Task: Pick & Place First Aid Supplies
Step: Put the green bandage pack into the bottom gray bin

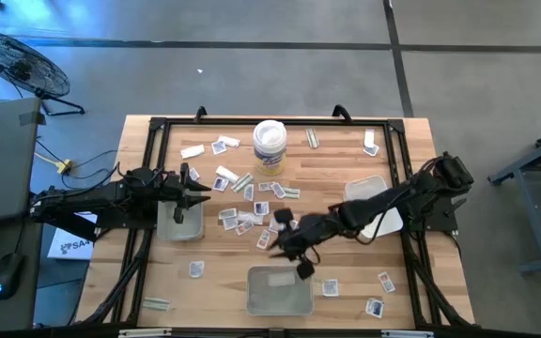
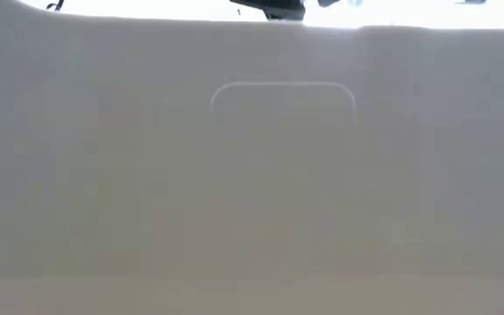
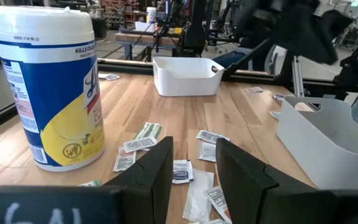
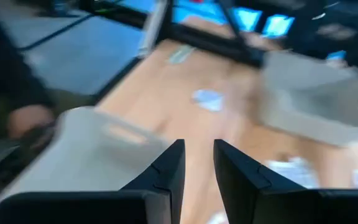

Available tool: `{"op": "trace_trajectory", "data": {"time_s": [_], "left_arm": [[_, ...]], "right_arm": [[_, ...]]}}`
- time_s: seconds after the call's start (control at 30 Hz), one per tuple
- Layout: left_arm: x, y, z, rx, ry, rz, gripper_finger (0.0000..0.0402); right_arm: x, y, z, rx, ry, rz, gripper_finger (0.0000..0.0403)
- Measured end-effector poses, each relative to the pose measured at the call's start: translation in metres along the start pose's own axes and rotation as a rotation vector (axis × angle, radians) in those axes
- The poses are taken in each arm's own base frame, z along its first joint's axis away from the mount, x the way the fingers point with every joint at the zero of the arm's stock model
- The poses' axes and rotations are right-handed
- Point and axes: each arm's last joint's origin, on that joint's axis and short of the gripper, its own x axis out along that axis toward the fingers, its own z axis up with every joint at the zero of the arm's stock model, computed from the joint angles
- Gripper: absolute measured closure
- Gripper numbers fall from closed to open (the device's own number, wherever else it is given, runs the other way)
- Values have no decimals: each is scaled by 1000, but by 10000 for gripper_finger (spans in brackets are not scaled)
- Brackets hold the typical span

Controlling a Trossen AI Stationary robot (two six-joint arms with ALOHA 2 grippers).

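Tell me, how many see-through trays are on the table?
3. One tray sits on the left under the left arm, one tray at the near edge in the middle, one tray on the right, partly hidden by the right arm.

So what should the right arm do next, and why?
Probably lift the right tool away and swing back to the scattered packets mid-table. It hangs beside the near tray with its jaws apart and nothing visible between them, so it looks empty. The left tool waits open beside the left tray.
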Motion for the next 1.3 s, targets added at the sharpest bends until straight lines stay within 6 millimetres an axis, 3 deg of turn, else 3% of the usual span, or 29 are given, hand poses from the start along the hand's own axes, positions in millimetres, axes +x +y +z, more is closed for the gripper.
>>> {"op": "trace_trajectory", "data": {"time_s": [0.23,0.53,0.9,1.2,1.3], "left_arm": [[0,0,0,0,0,0,282],[0,0,0,0,0,0,282],[0,0,0,0,0,-1,282],[0,0,0,0,0,0,282],[0,0,0,0,0,0,282]], "right_arm": [[1,-38,-18,46,121,-148,327],[-9,-85,-56,245,380,-250,321],[-15,-105,-96,259,667,-373,256],[-27,-111,-145,309,709,-364,268],[-26,-113,-149,291,644,-385,276]]}}
